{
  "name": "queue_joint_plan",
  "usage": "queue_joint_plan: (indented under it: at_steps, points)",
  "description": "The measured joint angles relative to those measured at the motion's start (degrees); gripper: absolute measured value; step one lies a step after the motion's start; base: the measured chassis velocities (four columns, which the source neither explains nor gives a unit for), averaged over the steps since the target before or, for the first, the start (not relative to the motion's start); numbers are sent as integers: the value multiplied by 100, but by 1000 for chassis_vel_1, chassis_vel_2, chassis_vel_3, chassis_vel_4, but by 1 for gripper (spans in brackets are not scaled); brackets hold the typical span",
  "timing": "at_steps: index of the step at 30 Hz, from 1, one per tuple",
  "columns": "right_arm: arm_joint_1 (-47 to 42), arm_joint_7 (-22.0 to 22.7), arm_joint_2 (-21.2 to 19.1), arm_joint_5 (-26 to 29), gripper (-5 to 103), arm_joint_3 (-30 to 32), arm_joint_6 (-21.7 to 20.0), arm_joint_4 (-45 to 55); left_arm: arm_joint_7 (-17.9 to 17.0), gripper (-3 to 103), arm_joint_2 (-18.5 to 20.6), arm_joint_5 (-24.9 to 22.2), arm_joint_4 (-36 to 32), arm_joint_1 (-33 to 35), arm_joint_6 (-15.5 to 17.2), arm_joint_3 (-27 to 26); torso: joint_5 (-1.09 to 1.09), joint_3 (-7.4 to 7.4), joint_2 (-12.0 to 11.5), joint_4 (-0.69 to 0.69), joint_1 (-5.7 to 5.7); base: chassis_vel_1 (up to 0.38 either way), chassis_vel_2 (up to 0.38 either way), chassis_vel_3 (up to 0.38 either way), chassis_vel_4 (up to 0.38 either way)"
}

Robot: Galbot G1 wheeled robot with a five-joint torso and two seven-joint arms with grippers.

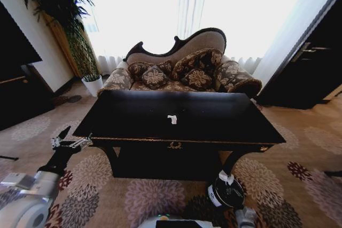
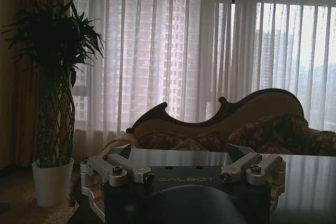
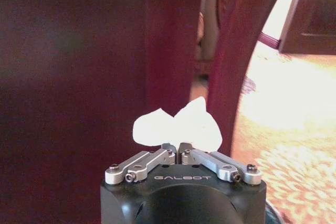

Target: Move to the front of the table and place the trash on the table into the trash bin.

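Observation:
The glossy black table point(image 1: 133, 111) stands in front of me with a small white paper scrap point(image 1: 172, 119) near its middle. My right gripper point(image 3: 178, 149) hangs low by the table's right front leg point(image 3: 236, 51), shut on a crumpled white tissue point(image 3: 177, 127). In the head view that tissue point(image 1: 225, 177) sits at the far edge of a dark round shape with a white patch point(image 1: 223, 195). I cannot tell whether this shape is the trash bin or my wrist. My left gripper point(image 1: 69, 141) is open and empty, level with the table's left front corner.
A patterned sofa point(image 1: 181, 70) stands behind the table under bright curtains. A potted plant point(image 1: 88, 62) fills the back left corner. Dark furniture stands at the left wall and a dark door at the right point(image 1: 310, 62). Patterned carpet lies all round.

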Motion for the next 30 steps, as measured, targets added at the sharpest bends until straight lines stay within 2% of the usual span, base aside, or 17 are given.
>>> queue_joint_plan:
  at_steps: [3, 6, 7, 11, 13, 15, 16, 19, 30]
  points:
    - [133, 96, -109, 2, 1, -41, -198, -138, 0, 100, 0, 0, 0, 0, 0, 0, -1, 0, 0, 1, 0, 0, 0, 0, 0]
    - [355, 280, -294, 11, 1, -107, -675, -310, 0, 100, 0, 0, 0, 0, 0, 0, -1, 0, 0, 1, 0, 0, 0, 0, 0]
    - [355, 280, -294, 11, 1, -107, -675, -310, 0, 100, 0, 0, 0, 0, 0, 0, -1, 0, 0, 1, 0, 0, 0, 0, 0]
    - [573, 470, -496, 19, 1, -221, -1237, -586, 0, 100, 0, 0, 0, 0, 0, 0, 0, 0, 0, 1, 0, 0, 0, 0, 0]
    - [605, 503, -524, 14, 1, -236, -1310, -626, 0, 100, 0, 0, 0, 0, 0, 0, -1, 0, 0, 1, 0, 0, 0, 0, 0]
    - [724, 644, -602, -32, 1, -272, -1631, -717, 0, 100, 0, 0, 0, 0, 0, 0, 0, 0, 0, 0, 0, 0, 0, 0, 0]
    - [724, 644, -602, -32, 1, -272, -1631, -717, 0, 100, 0, 0, 0, 0, 0, 0, 0, 0, 0, 0, 0, 0, 0, 0, 0]
    - [845, 719, -658, -210, 1, -330, -2012, -800, -1, 100, 0, 0, 0, 0, 0, 0, -1, 0, 0, 1, 1, 0, 0, 0, 0]
    - [1073, 815, -595, -449, 1, -481, -2453, -901, 0, 100, 0, 0, 0, 0, 0, 0, -1, 0, 0, 0, 0, 0, 0, 0, 0]
